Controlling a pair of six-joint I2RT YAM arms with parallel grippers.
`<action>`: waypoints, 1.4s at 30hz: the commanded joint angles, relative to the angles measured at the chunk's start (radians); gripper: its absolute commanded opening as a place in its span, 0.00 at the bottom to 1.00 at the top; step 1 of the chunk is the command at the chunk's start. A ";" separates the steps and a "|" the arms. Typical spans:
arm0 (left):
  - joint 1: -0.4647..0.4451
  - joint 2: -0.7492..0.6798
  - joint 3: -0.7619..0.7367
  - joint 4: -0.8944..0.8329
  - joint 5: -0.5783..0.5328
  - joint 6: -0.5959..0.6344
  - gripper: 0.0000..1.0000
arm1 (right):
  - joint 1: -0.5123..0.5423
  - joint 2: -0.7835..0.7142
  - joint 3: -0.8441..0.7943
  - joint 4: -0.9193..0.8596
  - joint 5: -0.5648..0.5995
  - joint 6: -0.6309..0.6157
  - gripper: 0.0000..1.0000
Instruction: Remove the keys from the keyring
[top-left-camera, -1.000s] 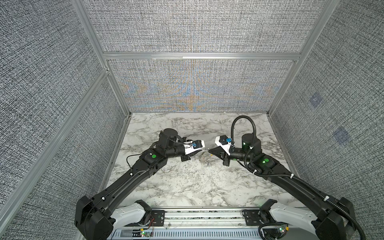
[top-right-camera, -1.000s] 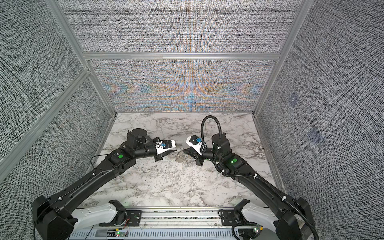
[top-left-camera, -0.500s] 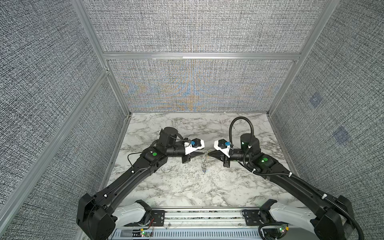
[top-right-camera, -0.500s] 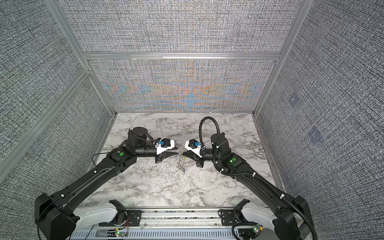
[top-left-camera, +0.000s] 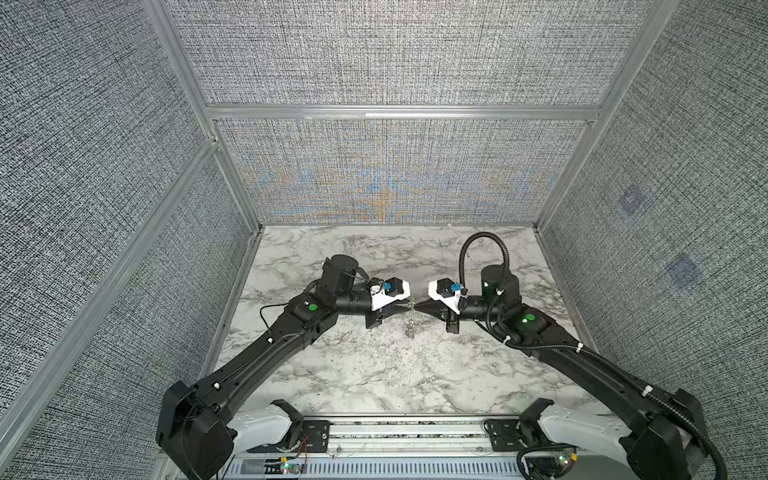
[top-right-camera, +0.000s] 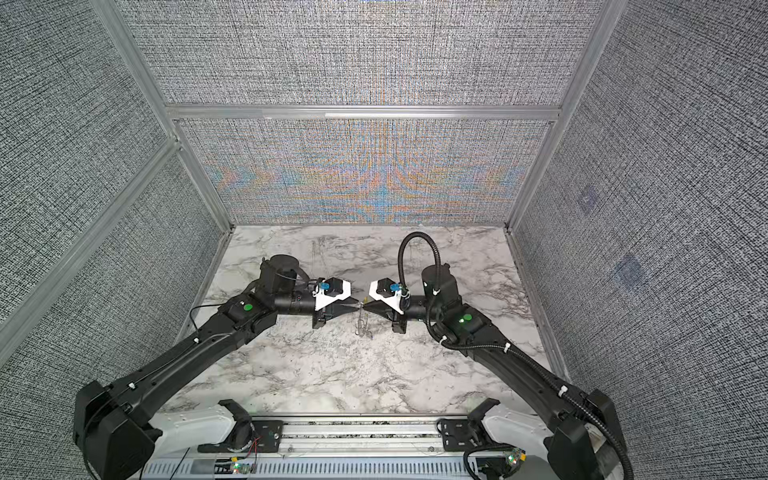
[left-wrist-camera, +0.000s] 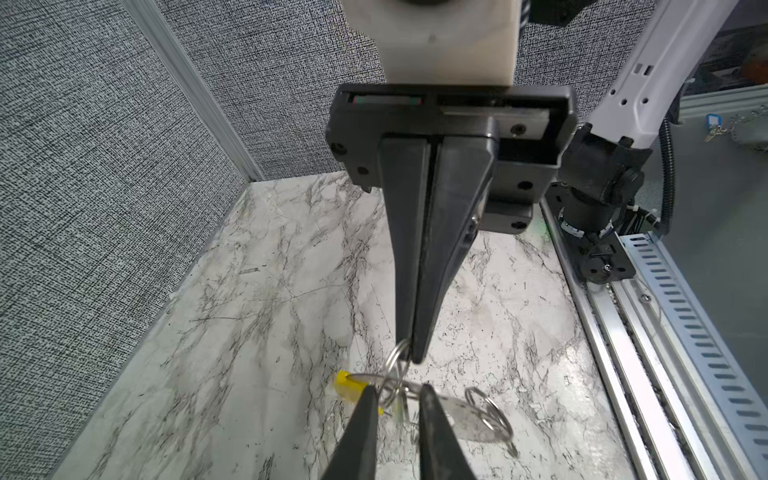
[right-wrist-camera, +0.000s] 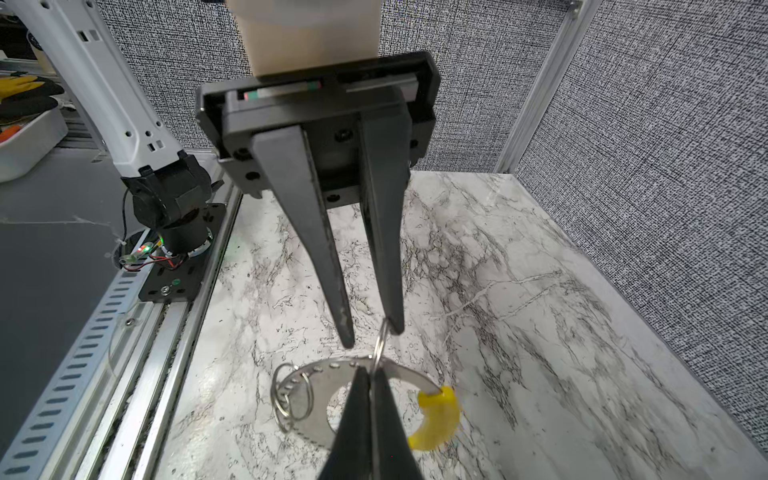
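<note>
- Right gripper (right-wrist-camera: 368, 376) is clamped on the keyring (right-wrist-camera: 320, 372), which hangs just below its tips.
- Left gripper (right-wrist-camera: 371, 336), narrowly parted, meets it tip-to-tip, straddling the keyring's top.

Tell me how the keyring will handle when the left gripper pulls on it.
Probably stiff: the keyring hangs from the shut right gripper as a flat curved band without sagging. Likely to swing, since small rings dangle loosely from it. Its bare metal looks slippery; the yellow sleeve may offer better grip.
</note>
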 joint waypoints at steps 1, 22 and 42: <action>0.000 0.004 -0.004 0.028 0.014 -0.007 0.19 | 0.001 0.003 0.010 0.016 -0.025 -0.018 0.00; -0.003 0.059 0.116 -0.126 -0.097 -0.034 0.00 | 0.016 -0.060 0.022 -0.049 0.265 0.007 0.41; -0.040 0.089 0.179 -0.188 -0.153 -0.040 0.00 | 0.080 -0.007 0.051 -0.022 0.353 0.045 0.20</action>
